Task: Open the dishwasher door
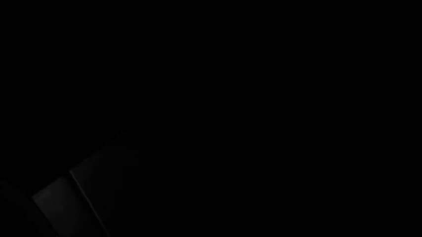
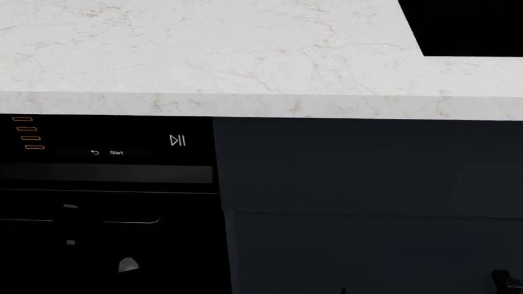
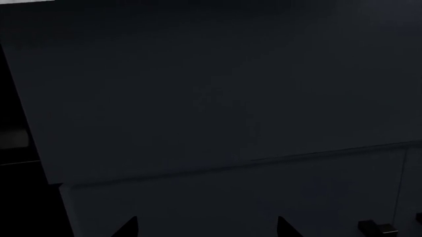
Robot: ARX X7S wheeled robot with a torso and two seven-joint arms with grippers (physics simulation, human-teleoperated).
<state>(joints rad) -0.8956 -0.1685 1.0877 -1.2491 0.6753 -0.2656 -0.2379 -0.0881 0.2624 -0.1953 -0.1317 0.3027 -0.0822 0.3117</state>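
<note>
The dishwasher door [image 2: 184, 245] is a glossy black panel at the lower left of the head view, with a thin silver handle line [image 2: 106, 222]. Above it the control strip shows orange indicator bars [image 2: 27, 133], "Start" and a play/pause mark [image 2: 177, 141]. Small pale bits [image 2: 127, 264] show in front of the door; I cannot tell what they are. The left wrist view is almost all black, with only a faint grey strip and a thin pale line [image 1: 86, 197]; no fingers can be made out. My right gripper [image 3: 205, 229] faces a navy cabinet front [image 3: 211, 98], with fingertips [image 3: 128, 228] wide apart and empty.
A white marble countertop [image 2: 204, 55] runs above the dishwasher. A black cooktop is set in it at the far right. Matte navy cabinet fronts [image 2: 368, 184] fill the right side, with a black bar handle [image 2: 505, 279] at the bottom right.
</note>
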